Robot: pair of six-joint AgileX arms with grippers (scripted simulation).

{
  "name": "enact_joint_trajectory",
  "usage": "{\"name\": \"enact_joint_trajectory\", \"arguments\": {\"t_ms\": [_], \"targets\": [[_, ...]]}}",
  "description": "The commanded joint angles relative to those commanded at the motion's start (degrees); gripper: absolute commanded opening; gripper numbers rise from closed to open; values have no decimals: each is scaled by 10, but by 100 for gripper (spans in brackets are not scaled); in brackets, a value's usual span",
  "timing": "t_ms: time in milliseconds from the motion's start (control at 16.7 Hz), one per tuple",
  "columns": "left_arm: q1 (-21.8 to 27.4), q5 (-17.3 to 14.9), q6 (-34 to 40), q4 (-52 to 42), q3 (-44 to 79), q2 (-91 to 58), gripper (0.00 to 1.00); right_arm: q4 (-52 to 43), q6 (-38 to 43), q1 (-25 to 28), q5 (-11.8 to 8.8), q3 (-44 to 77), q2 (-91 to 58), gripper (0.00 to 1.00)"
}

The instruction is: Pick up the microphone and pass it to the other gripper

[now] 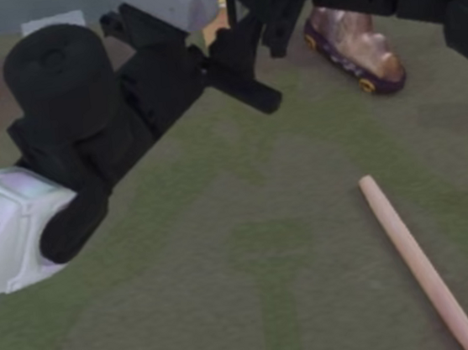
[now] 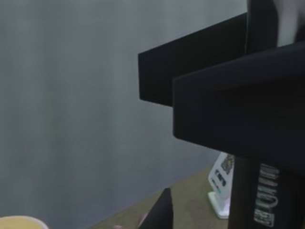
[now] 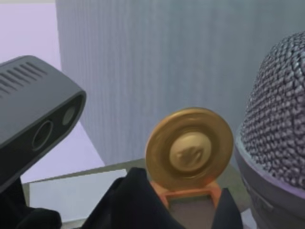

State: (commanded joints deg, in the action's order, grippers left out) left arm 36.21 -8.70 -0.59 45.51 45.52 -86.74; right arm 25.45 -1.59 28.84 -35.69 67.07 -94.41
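Green felt covers the table (image 1: 252, 257), with a grey wall behind. At the top view's left, the left arm reaches high toward the far edge, its bulk hiding much of that corner; the left gripper (image 1: 243, 68) meets the right gripper (image 1: 272, 27) there, and whether either pair of fingers is spread or pressed I cannot tell. The microphone (image 3: 281, 129) fills only the right edge of the right wrist view, mesh head close to the lens, beside a gold medal (image 3: 189, 150). Further right lie a purple shoe (image 1: 355, 51) and a pink rod (image 1: 417, 260).
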Motion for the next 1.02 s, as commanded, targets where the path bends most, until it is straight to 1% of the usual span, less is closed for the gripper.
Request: {"name": "enact_joint_trajectory", "arguments": {"t_ms": [60, 120, 660, 780, 1020], "targets": [[0, 0, 0, 0, 0, 0, 98, 0, 0, 0, 0, 0, 0, 0], [0, 0, 0, 0, 0, 0, 100, 0, 0, 0, 0, 0, 0, 0], [-4, 3, -3, 0, -9, -5, 100, 0, -1, -2, 2, 5, 6, 0], [-9, 0, -3, -4, -28, 17, 100, 0, -1, -12, -10, -2, 13, 0], [-29, -10, -2, -19, -102, 111, 100, 1, -2, -48, -49, -28, 38, 0]]}}
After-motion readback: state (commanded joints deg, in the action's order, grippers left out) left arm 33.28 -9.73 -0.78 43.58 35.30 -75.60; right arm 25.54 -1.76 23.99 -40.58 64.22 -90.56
